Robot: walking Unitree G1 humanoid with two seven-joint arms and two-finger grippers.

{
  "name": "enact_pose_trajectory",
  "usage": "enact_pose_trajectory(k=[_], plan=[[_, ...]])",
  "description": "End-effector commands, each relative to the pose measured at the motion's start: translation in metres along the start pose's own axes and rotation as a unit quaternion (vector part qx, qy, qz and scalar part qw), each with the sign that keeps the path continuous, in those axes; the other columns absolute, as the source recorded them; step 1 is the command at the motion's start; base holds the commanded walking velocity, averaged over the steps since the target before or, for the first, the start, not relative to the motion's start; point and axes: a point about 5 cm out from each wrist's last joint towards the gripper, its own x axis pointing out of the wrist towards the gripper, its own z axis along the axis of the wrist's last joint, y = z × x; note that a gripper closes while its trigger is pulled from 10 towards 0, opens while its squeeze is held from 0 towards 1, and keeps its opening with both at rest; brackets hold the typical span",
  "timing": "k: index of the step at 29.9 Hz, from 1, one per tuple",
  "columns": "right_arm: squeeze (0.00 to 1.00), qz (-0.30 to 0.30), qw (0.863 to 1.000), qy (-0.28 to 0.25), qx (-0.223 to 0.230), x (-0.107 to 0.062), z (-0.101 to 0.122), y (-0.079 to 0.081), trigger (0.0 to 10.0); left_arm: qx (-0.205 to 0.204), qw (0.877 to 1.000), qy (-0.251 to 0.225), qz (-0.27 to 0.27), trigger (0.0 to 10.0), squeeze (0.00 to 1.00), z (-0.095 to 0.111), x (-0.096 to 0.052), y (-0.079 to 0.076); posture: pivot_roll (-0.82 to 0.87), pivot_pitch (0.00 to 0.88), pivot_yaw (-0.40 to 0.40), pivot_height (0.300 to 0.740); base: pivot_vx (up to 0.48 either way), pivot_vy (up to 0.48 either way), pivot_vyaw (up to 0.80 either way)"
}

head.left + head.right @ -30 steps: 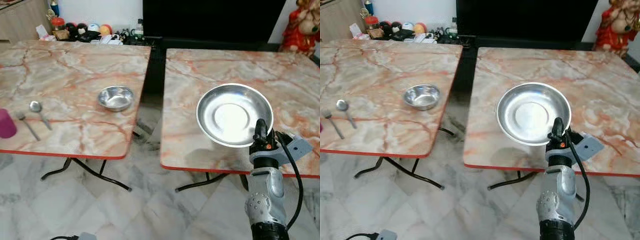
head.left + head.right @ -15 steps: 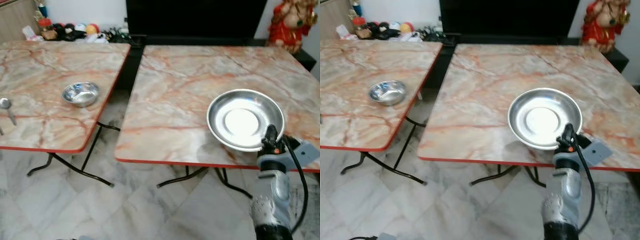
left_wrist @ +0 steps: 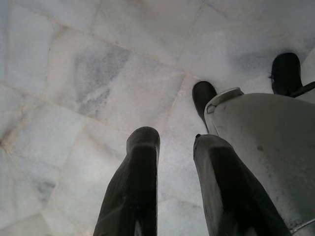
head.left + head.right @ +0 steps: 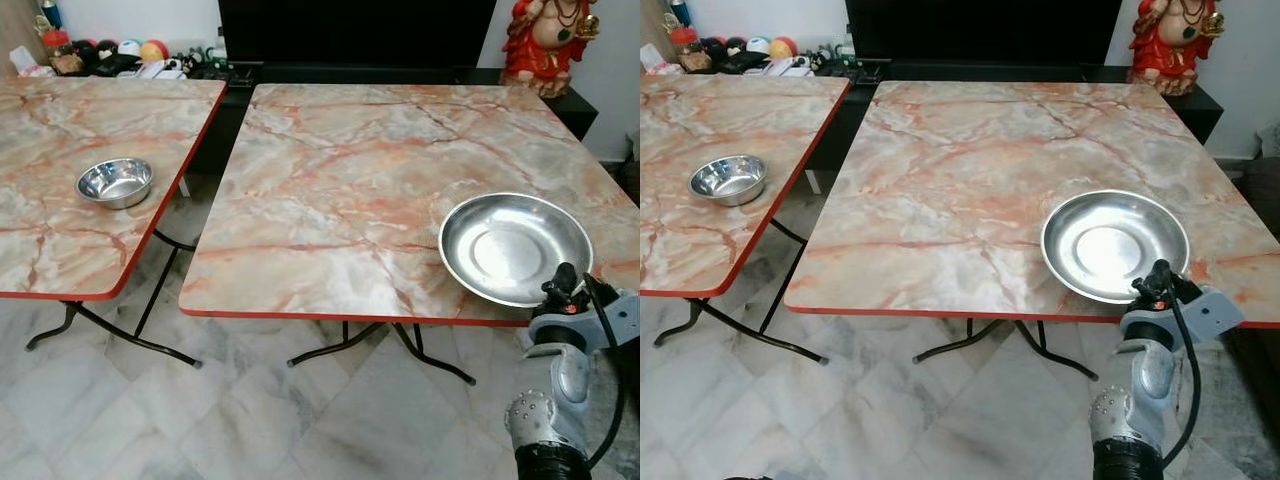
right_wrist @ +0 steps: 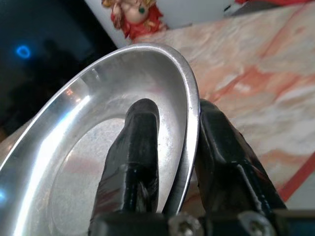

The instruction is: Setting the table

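Holding the steel plate (image 4: 515,247) by its near rim, your right tool (image 5: 170,162) has one finger inside the dish and one under the lip, clamped on the edge. In the head views the plate hangs over the near right part of the right-hand tabletop (image 4: 350,170), tilted a little toward you; whether its far side touches the marble cannot be told from here.

For a clean placement, level the plate before you lower it, so the base meets the surface flat and does not rock or ring. Bring it a bit further in from the red edge; as it sits now, a good part of it is close to the front border, and a plate released there could tip off. Lower slowly, let the base settle, then part the fingers just enough to clear the lip and draw the tool back toward you, low and straight, so the under-finger does not flip the rim.

Your left tool (image 3: 172,196) hangs idle over the floor tiles (image 3: 74,73), fingers slightly apart and holding nothing.

A small steel bowl (image 4: 115,182) sits on the left tabletop (image 4: 60,230), well apart from the plate; judging by the task, it is likely the next thing to bring across
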Motion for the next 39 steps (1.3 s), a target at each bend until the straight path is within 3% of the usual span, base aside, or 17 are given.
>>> enact_pose_trajectory(k=[1,15,30,38,39], plan=[[0.0,0.009,1.0,0.014,0.0,0.001,-0.004,0.006,10.0,0.006,1.0,0.013,-0.005,10.0,0.0,-0.008,-0.001,-0.002,-0.01,0.143,-0.012,0.74,0.0,0.0,0.0],[0.0,0.0,0.997,0.073,-0.005,0.002,-0.027,0.01,10.0,0.008,1.0,0.011,-0.008,10.0,0.0,-0.007,-0.001,-0.002,-0.01,0.144,-0.012,0.74,0.0,0.0,0.0],[0.0,-0.003,0.995,0.101,0.007,0.016,-0.033,0.025,10.0,0.01,1.0,0.006,-0.01,10.0,0.0,-0.004,-0.001,-0.003,0.01,0.139,-0.014,0.74,0.0,0.0,0.0],[0.0,-0.034,0.994,0.101,0.007,0.017,-0.034,0.018,10.0,0.009,1.0,0.006,-0.01,10.0,0.0,-0.005,-0.001,-0.003,0.01,0.142,-0.014,0.74,0.0,0.0,0.0],[0.15,-0.035,0.994,0.101,0.007,0.017,-0.034,0.018,10.0,0.009,1.0,0.006,-0.011,10.0,0.0,-0.005,-0.001,-0.003,0.01,0.143,-0.014,0.74,0.0,0.0,0.0]])
